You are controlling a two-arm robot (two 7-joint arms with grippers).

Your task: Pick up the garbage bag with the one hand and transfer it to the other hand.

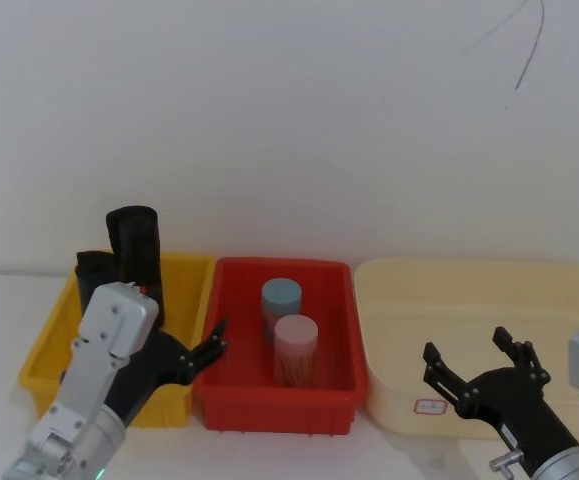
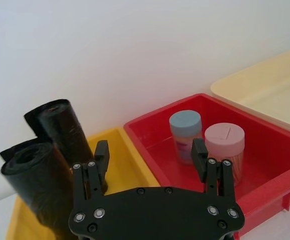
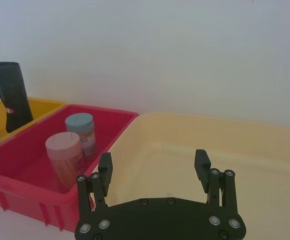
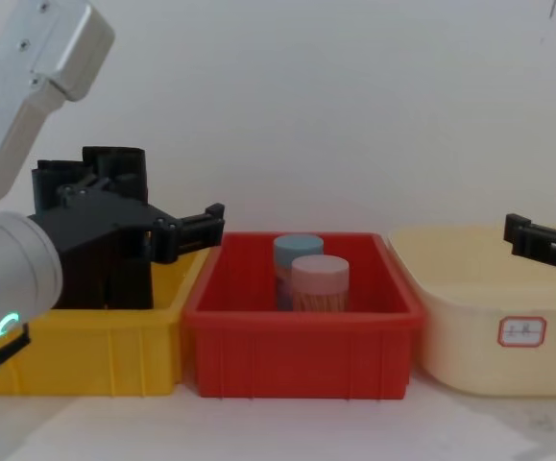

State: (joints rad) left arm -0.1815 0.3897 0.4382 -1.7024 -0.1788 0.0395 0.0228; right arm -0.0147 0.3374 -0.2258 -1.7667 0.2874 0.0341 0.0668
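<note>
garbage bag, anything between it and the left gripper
Nothing visible. The garbage bag stands in the yellow bin beside the open left gripper; the other black roll is farther back. Right gripper hovers by the cream bin.

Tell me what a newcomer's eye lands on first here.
Two matte black rolls of plastic bags stand upright in the yellow plastic bin, leftmost beside a red plastic bin and a cream plastic tub. The left gripper, open, hangs just beside the rolls; the right gripper, also open, hangs over the cream tub's near edge.
</note>
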